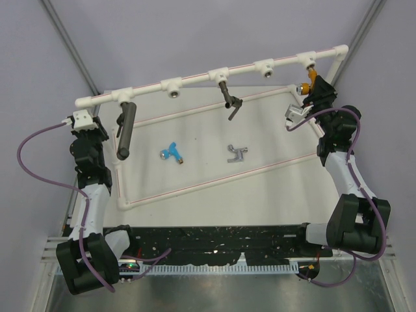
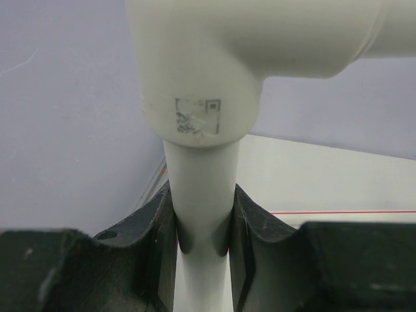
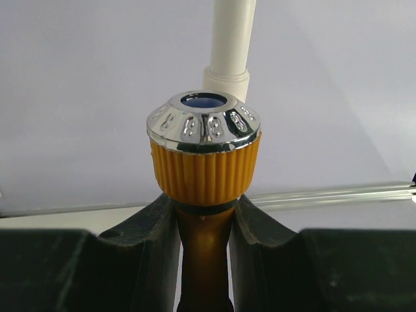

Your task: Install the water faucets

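The white pipe frame runs across the back with several round sockets. My left gripper is shut on the frame's left upright pipe, just below its elbow. My right gripper is shut on the orange-gold faucet, which hangs at the rightmost socket; its ribbed orange knob with a chrome cap sits just above the fingers. The bright blue faucet and the silver-grey faucet lie loose on the table. A dark faucet hangs from the middle socket.
A long dark grey cylinder hangs from the leftmost socket. A lower white pipe rectangle lies flat on the table around the loose faucets. Grey walls close in on both sides.
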`<state>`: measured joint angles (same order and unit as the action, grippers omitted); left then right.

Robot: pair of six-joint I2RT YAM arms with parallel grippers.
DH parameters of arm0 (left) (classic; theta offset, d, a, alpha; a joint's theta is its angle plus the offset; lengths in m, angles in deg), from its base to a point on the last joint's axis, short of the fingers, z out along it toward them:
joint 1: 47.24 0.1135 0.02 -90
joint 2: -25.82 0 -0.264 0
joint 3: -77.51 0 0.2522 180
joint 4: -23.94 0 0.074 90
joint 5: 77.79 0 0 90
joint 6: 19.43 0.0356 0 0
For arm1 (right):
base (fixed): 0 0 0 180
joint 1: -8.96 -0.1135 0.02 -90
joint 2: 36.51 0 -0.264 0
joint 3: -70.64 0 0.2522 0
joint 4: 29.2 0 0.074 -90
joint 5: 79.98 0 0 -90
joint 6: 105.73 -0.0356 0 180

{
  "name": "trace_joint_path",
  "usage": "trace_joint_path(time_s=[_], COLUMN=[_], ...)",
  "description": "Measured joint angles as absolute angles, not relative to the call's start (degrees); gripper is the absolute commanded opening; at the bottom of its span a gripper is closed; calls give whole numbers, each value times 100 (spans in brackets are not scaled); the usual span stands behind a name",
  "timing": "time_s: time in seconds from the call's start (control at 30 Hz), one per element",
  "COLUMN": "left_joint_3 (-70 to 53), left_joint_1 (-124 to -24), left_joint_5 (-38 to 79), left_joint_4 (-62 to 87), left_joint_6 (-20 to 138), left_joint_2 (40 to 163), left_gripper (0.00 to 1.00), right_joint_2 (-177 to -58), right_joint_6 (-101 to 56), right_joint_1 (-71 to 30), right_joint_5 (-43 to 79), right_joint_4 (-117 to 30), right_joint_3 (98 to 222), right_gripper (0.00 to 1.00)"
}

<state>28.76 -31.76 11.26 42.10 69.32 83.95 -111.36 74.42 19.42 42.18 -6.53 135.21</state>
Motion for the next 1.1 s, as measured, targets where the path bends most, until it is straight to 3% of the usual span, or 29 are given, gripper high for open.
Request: trace_joint_path(time_s=[1.1], left_joint_3=[2887], left_joint_1=[-3173], left_joint_5=[1126], left_joint_4=[4212], left_joint_6=[6932], left_joint_2=[8382], left_gripper=[0], right_joint_2=[-10937], right_joint_6=[7440], right_joint_1=[1820], right_joint_5=[4159], right_joint_4=[-660], right_joint_3=[13541], right_gripper=[5])
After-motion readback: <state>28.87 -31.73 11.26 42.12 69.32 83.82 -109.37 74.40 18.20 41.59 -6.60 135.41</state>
